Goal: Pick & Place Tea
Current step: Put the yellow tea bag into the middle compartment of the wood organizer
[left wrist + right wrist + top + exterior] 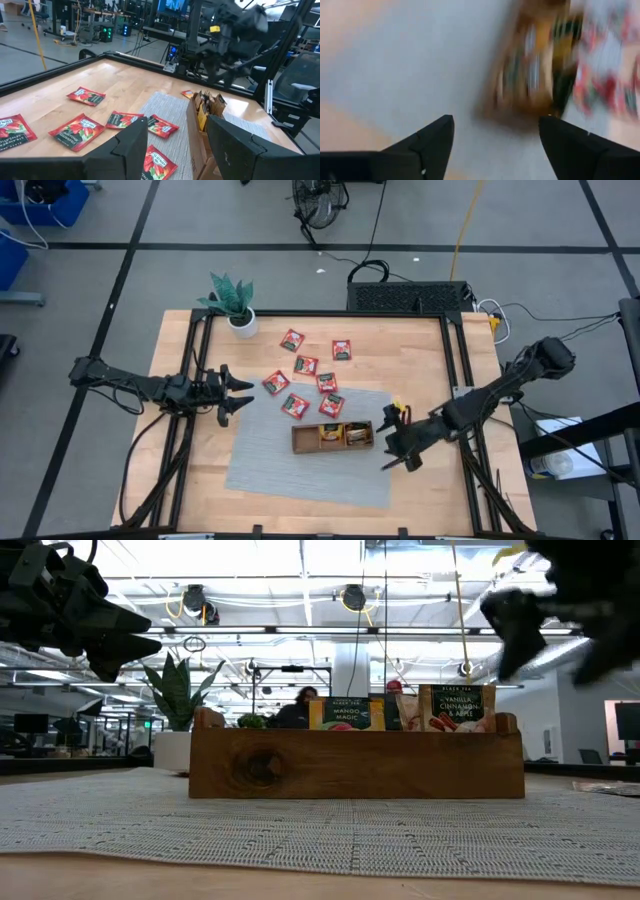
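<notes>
Red tea sachets (307, 365) scattered mid-bench, wooden tray (333, 437) on grey mat (300, 470), right gripper (400, 448) beside tray, fingers wide, empty, left gripper (238, 394) near mat's far left corner, fingers apart, empty.

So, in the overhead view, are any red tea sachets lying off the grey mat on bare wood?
Yes, several red tea sachets lie on the bare wooden table beyond the grey mat.

Non-task things on the light wooden table (420, 480)

Brown wooden compartment tray (305, 442) sits on grey woven mat (300, 470); white-potted green plant (236, 302) stands at a corner.
</notes>
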